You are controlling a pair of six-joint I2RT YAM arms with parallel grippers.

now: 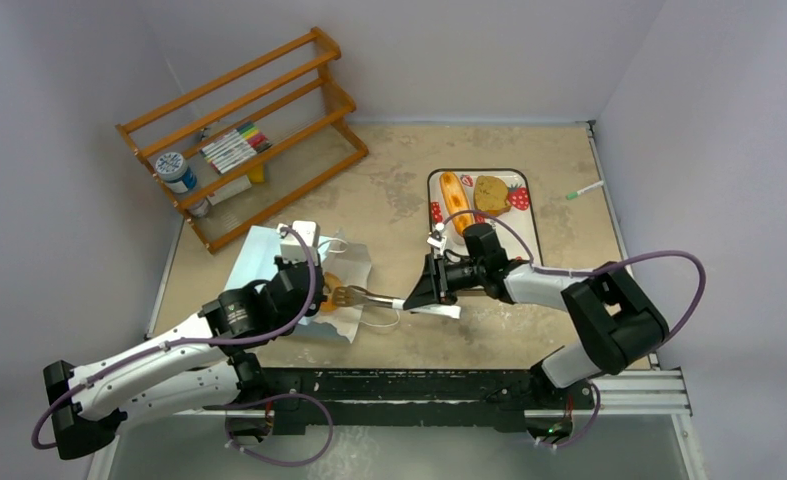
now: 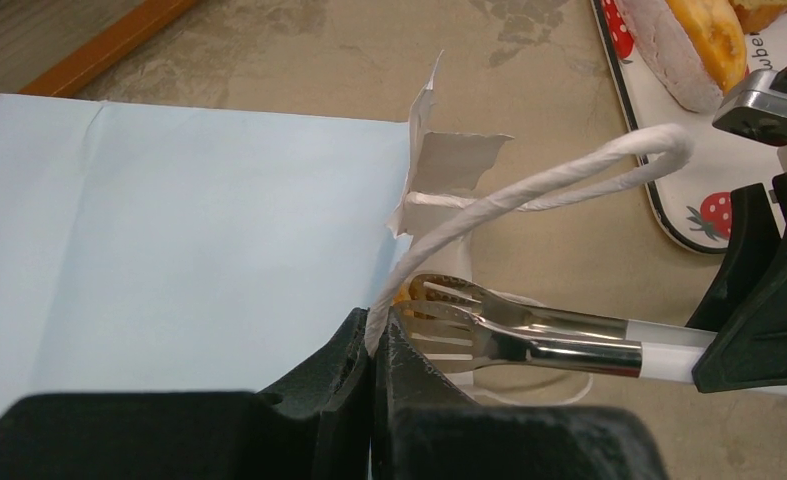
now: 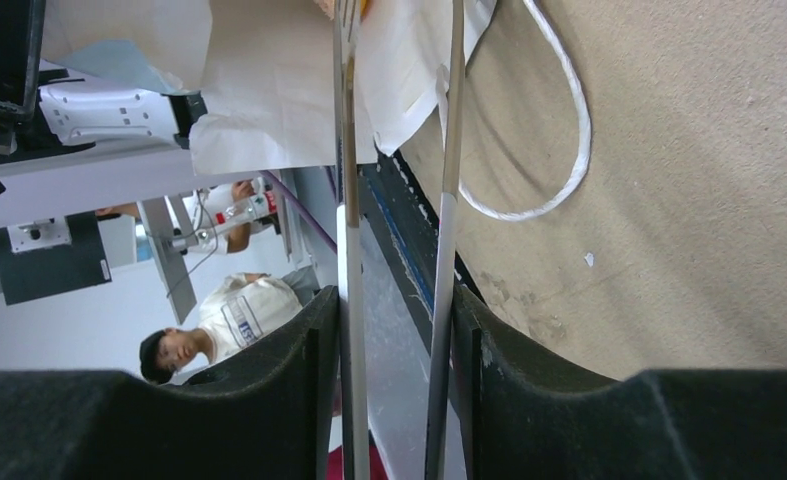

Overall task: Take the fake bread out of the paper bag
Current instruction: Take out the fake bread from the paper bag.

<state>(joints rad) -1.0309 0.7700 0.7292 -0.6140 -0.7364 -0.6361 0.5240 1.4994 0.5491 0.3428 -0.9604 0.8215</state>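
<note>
Showing at the bag's mouth: one orange bread piece (image 1: 331, 286), part hidden; shape can't be told. Tongs' forked tips (image 2: 439, 300) sit at it; contact not clear. Two more bread pcs are out of the bag, on the tray (image 1: 522, 228) at approx 1 o'clock from table ctr: a long loaf (image 1: 456, 200) and a brown slice (image 1: 490, 193) side by side, slice at loaf's 3 o'clock.

Bag (image 1: 269, 262): light blue, white inside, lying flat at approx 9 o'clock from table ctr, mouth facing 3 o'clock. Mouth edge torn and bent up near the handle hole. One white string handle (image 2: 529, 185) is raised off the table (image 1: 389, 180); the other loop (image 3: 569, 150) lies slack on it.

L gripper (image 2: 374, 345): jaws fully closed, pinching the raised handle btwn the fingertips, directly over the bag mouth.

R gripper (image 3: 397, 310): at 3 o'clock of the bag, fingers pressed on both arms of the tongs (image 1: 369, 297), gripping them near the white-sleeved end. Tong arms stand part open, a clear gap btwn them, pointing to 9 o'clock into the mouth.

Rack (image 1: 269, 110), wooden, at 10 o'clock, w/ markers (image 1: 234, 147) and a jar (image 1: 174, 170). Pen (image 1: 586, 190) at 2 o'clock, near the table edge.
</note>
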